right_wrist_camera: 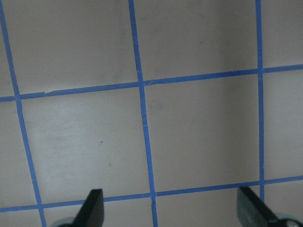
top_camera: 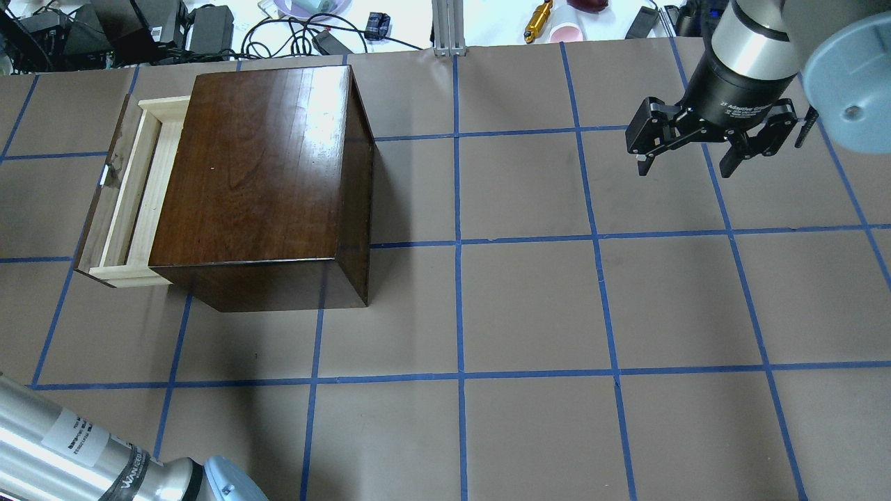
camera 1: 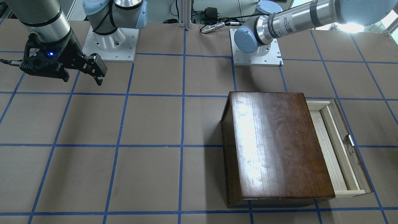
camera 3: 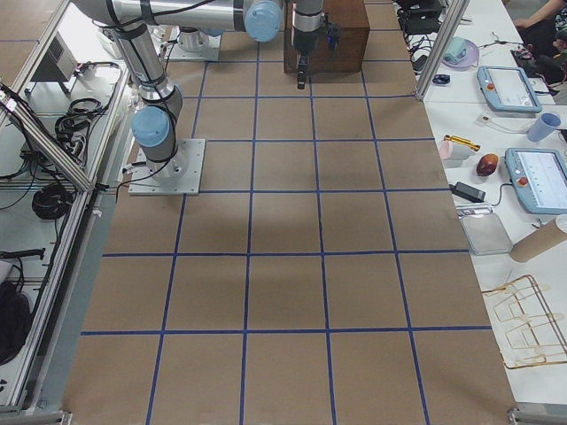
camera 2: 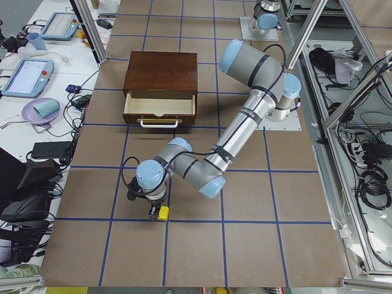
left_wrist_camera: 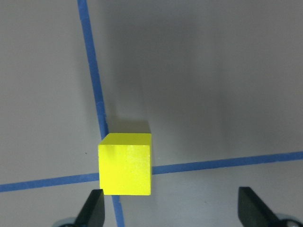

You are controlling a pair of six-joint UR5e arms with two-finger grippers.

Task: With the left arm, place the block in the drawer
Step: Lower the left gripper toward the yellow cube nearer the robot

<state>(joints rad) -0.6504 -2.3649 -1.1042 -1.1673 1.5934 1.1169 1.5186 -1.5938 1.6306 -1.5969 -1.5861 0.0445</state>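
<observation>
Though outside the overhead view, block beneath spread left gripper.

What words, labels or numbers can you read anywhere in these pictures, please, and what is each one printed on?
"Adaptive", only partly legible, on the black body above the right claw.
White sticker on the left arm: too small to read.
Lettering on the dark band beside it: blurred, unreadable.
I can make out no other text.

Robotics lab: blue-taped grid table, teach pendants, cable bundles, aluminium posts
</observation>
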